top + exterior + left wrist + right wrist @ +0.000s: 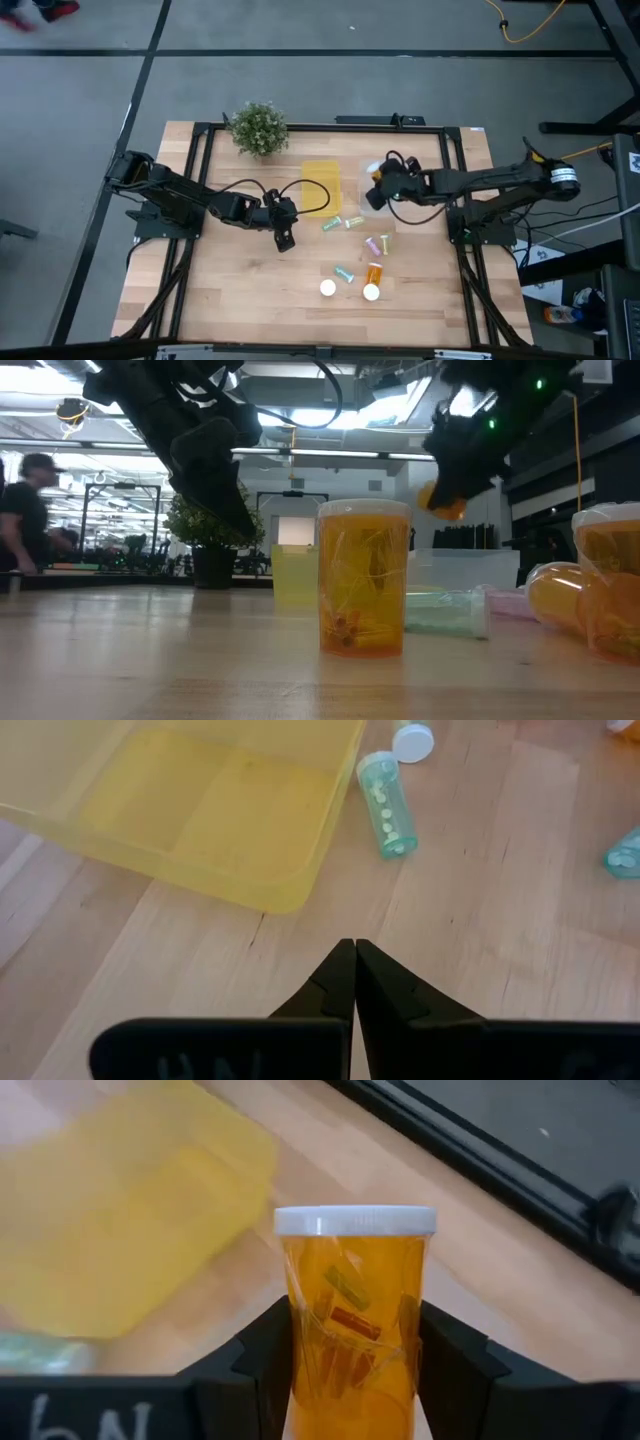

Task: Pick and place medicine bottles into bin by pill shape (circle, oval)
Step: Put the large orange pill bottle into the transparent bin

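An orange bottle (355, 1320) with a white cap stands upright between the right gripper (355, 1370)'s two dark fingers, clamped at its sides and held above the clear bin (372, 185); no label or writing can be read on it. The yellow bin (322, 187) lies just beside. The left gripper (354, 982) hangs near that bin, jaws closed on nothing, a teal vial (387, 802) lying beyond its tips.

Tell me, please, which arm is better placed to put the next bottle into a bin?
The right. Its gripper already holds an orange bottle above the clear bin. The left gripper is shut and empty, near the yellow bin.
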